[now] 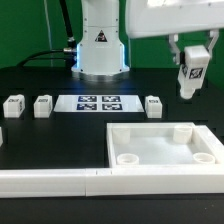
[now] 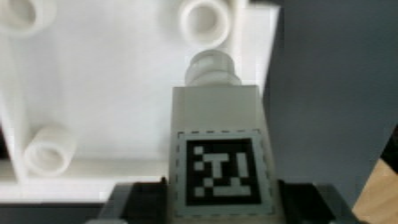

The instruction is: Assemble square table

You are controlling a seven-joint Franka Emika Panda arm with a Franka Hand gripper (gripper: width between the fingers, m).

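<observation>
The square table slab (image 1: 160, 146) lies white at the front right of the exterior view, with round sockets (image 1: 127, 158) at its corners. My gripper (image 1: 190, 88) hangs above the slab's right side, shut on a white tagged leg block (image 1: 191, 68). In the wrist view the held leg block (image 2: 221, 130) points down toward the slab (image 2: 89, 90), its threaded tip near a corner socket (image 2: 201, 18). Three more leg blocks lie on the black table: two at the exterior view's left (image 1: 13, 105) (image 1: 43, 105) and one right of the marker board (image 1: 153, 105).
The marker board (image 1: 98, 103) lies flat at mid-table before the robot base (image 1: 100, 45). A long white border wall (image 1: 70, 180) runs along the front and meets the slab's front side. A leg-like white piece peeks in at the left edge (image 1: 2, 136).
</observation>
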